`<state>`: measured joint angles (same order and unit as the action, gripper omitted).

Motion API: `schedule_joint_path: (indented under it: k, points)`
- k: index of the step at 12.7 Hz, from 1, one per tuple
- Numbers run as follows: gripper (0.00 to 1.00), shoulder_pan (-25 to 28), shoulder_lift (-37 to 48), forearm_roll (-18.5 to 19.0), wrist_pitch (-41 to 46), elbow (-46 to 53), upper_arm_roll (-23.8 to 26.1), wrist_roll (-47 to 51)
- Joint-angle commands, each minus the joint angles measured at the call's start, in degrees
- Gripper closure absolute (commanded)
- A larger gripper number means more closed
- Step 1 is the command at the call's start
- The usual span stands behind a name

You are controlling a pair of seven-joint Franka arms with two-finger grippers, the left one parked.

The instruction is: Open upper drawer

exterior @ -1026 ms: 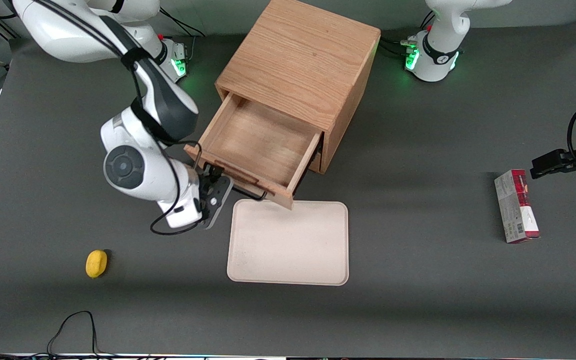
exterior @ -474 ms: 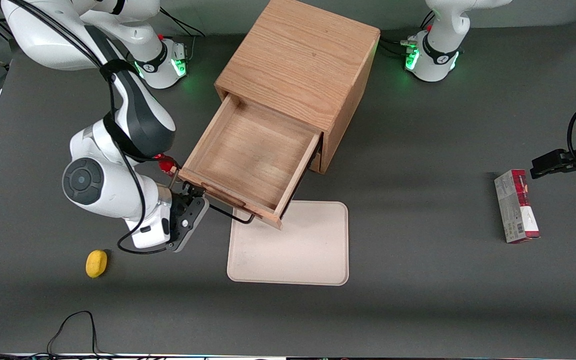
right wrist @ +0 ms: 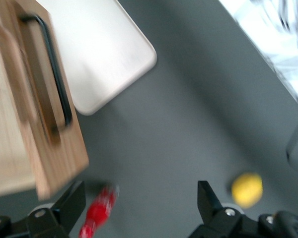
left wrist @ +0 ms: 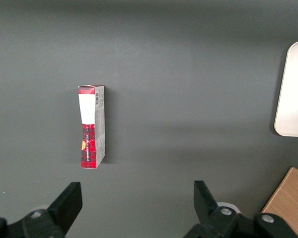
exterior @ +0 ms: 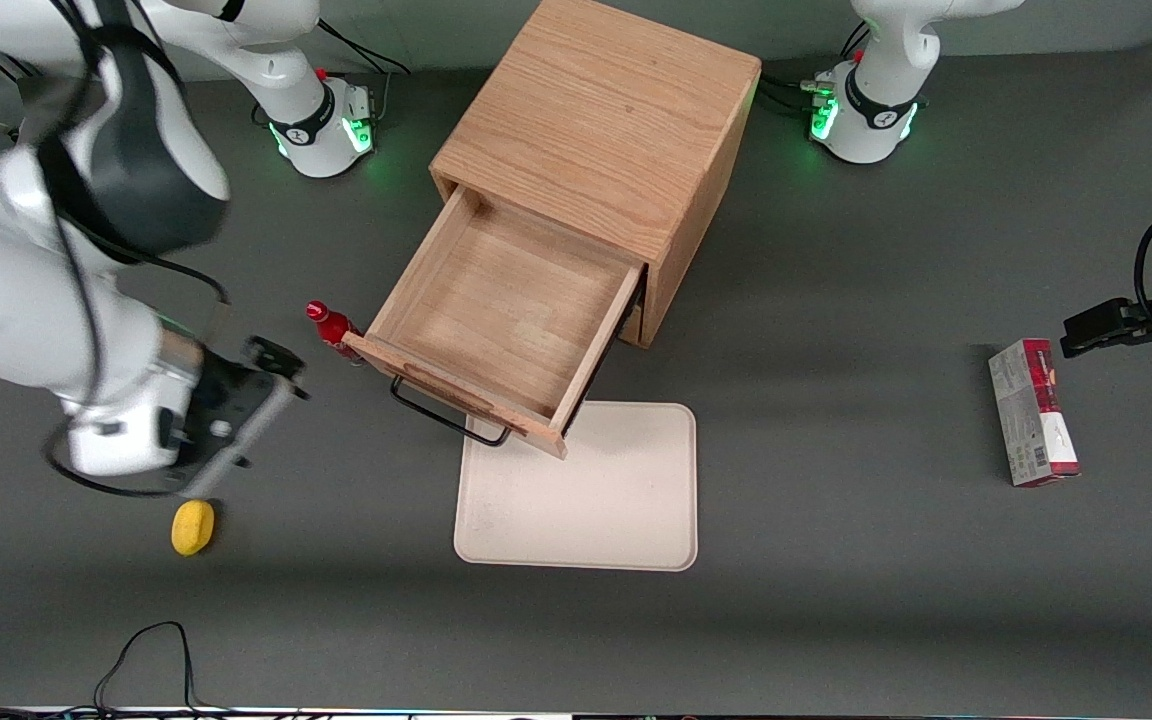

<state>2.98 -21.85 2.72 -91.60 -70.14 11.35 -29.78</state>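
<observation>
Upper drawer is pulled well out of the wooden cube cabinet, front panel overhanging the edge of the beige tray that lies on the dark grey table nearer the front camera. Drawer interior is bare wood, nothing in it. Thin black bar handle on the drawer front is free, nothing gripping it; the wrist view shows the same handle running along the light-oak front. Right arm's gripper is up off the table toward the working arm's end, well apart from the handle, fingers spread with nothing between them; the right wrist view confirms both fingers wide apart over bare table. Small red bottle stands just beside the corner of the drawer front, between drawer and gripper. Yellow lemon lies on the table near the gripper, closer to the front camera. Red-and-white box lies flat toward the parked arm's end of the table.
</observation>
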Motion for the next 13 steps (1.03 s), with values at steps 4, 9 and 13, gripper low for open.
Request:
schedule_joint_path:
  k: [4,9,13]
  points:
    - [0.00,0.1,32.1,-1.6,-5.8,-38.2,-8.6,30.4]
    - [0.00,0.1,34.7,-1.7,-4.8,-39.7,-9.9,30.3]
    - [0.00,0.1,32.8,-3.2,-3.9,-37.2,-9.8,32.2]
